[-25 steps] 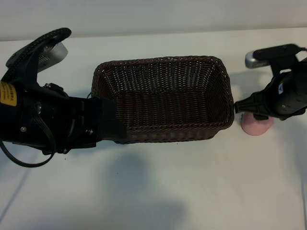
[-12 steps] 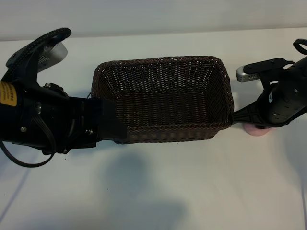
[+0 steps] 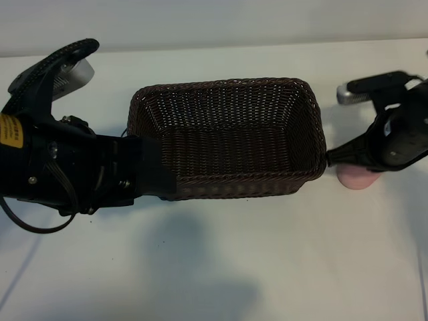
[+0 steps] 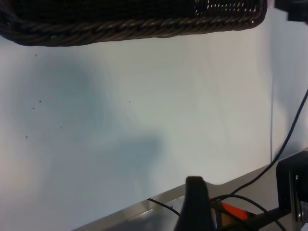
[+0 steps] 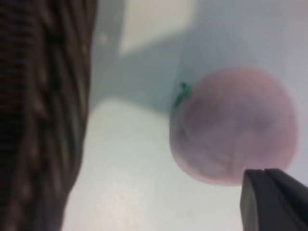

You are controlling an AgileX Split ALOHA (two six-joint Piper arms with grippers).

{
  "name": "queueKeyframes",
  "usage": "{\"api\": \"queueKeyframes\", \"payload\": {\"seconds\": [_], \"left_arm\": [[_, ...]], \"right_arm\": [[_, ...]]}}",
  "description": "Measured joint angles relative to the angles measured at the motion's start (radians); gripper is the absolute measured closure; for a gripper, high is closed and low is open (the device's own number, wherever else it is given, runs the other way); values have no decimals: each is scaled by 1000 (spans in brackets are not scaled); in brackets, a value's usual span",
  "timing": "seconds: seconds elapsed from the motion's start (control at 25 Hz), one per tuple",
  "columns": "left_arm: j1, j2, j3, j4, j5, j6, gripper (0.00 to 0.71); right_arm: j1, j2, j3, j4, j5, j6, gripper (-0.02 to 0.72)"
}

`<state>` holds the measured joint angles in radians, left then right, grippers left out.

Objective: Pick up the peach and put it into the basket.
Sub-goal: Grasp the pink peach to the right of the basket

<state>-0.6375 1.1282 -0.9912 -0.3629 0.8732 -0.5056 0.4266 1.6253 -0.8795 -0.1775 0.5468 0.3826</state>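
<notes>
The right end effector (image 5: 269,190) has its fingers pressed together with nothing between them, beside the peach (image 5: 233,125) at the exterior view's right edge, so lifting now would likely leave the fruit on the desk (image 3: 221,267) outside the basket (image 3: 227,137). Its fingertips and most of the peach are hidden under the arm there; the left end effector (image 3: 150,175), open, holds nothing at the basket's left end.

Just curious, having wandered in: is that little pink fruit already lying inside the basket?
No, the peach sits on the table just outside the basket.
</notes>
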Motion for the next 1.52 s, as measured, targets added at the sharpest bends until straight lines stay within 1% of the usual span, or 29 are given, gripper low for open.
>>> {"api": "queueKeyframes", "payload": {"seconds": [0.24, 0.36, 0.4, 0.48, 0.64, 0.72, 0.8, 0.92, 1.16, 1.24, 1.32, 1.36, 1.44, 1.48, 1.52], "left_arm": [[0, 0, 0, 0, 0, 0, 178], [0, 0, 0, 0, 0, 0, 178], [0, 0, 0, 0, 0, 0, 178], [0, 0, 0, 0, 0, 0, 178], [0, 0, 0, 0, 0, 0, 178], [0, 0, 0, 0, 0, 0, 178], [0, 0, 0, 0, 0, 0, 178], [0, 0, 0, 0, 0, 0, 178], [0, 0, 0, 0, 0, 0, 178], [0, 0, 0, 0, 0, 0, 178], [0, 0, 0, 0, 1, 0, 178], [0, 0, 0, 0, 1, 0, 178], [0, 0, 0, 0, 1, 0, 178], [0, 0, 0, 0, 1, 0, 178], [0, 0, 0, 0, 1, 0, 178]], "right_arm": [[-36, -76, 0, -17, 28, -5, 687], [-41, -67, 0, -11, 24, -9, 665], [-41, -63, 0, -6, 19, -13, 642], [-41, -57, 0, 11, 0, -19, 572], [-41, -51, 0, 27, -23, -33, 338], [-41, -35, 0, 28, -30, -45, 243], [-41, -8, 0, 28, -35, -52, 201], [-41, 40, 0, 33, -57, -55, 182], [-41, 131, 0, 36, -104, -55, 183], [-42, 152, 0, 42, -112, -59, 218], [-46, 163, -3, 48, -118, -61, 291], [-47, 167, -3, 51, -121, -61, 355], [-48, 168, -3, 53, -123, -61, 528], [-48, 168, -4, 53, -123, -61, 584], [-48, 168, -4, 53, -123, -60, 623]]}}
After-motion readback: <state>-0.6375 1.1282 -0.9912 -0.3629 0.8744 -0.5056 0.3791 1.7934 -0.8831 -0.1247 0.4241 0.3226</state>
